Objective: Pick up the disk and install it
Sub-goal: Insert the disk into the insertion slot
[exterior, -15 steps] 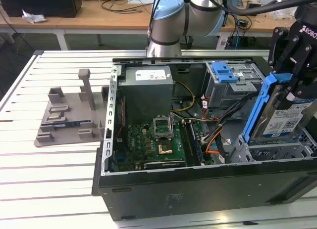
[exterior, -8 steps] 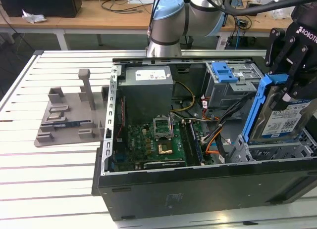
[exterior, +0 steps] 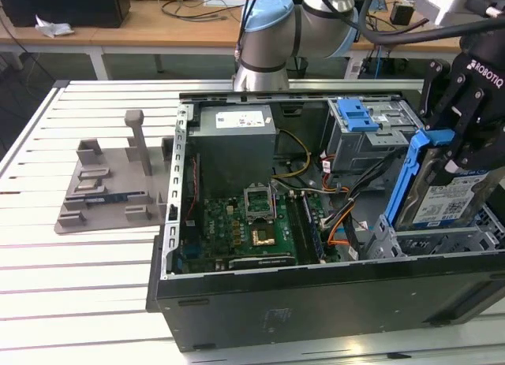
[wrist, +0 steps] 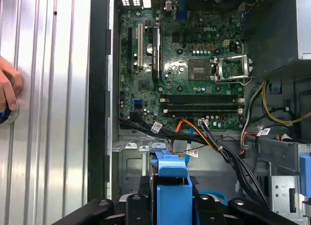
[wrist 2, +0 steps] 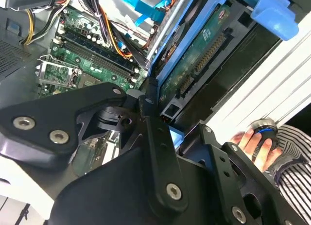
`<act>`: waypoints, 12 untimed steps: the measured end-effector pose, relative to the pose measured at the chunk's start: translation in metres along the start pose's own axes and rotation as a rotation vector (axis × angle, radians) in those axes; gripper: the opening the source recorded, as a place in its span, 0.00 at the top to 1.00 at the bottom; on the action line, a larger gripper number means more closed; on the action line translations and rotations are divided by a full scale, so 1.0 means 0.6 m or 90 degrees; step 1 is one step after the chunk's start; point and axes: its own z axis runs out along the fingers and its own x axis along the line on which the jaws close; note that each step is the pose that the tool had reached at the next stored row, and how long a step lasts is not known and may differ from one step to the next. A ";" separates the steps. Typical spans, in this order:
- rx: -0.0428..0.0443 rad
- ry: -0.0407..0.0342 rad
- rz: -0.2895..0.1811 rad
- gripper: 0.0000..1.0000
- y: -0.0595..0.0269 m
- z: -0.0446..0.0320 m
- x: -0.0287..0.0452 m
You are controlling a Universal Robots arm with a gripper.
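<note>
A big slatted metal table (exterior: pixel 71 278) under everything, white and shiny. On top of it, an open black computer case (exterior: pixel 316 302) lying on its side, insides showing. Inside the case, a green motherboard (exterior: pixel 245 227) flat on the bottom, also seen in the first wrist view (wrist: pixel 194 64) and in the second wrist view (wrist 2: pixel 82 55). Next to the motherboard, toward the back, a large grey power-supply box (exterior: pixel 235 148) with a white sticker. On the exterior view's right, a metal drive cage (exterior: pixel 371 136) with a blue plastic latch (exterior: pixel 353 113) on top. Orange, yellow and black cables (exterior: pixel 347 215) bunched between the motherboard and the cage. On the table at the exterior view's left, a grey plastic holder tray (exterior: pixel 110 184) standing apart from the case. Above the case's right end, the black gripper (exterior: pixel 461 144), jaws clamped on the disk (exterior: pixel 446 195). Disk held upright on its edge, silver with a white-and-blue label and blue rails, low over the bay at the case's front right corner. Blue rail tab of the disk (wrist: pixel 172 186) between the black fingers in the first wrist view; its green underside and connector (wrist 2: pixel 194 64) in the second wrist view. A person's hand (wrist 2: pixel 257 147) on a round knob at the table's edge, beside a striped sleeve.
</note>
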 end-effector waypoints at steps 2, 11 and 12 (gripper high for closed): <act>-0.0008 -0.0001 0.000 0.63 0.000 0.006 0.000; -0.0018 -0.0003 0.000 0.62 -0.002 0.024 -0.001; -0.0017 -0.0002 0.000 0.62 -0.002 0.024 -0.001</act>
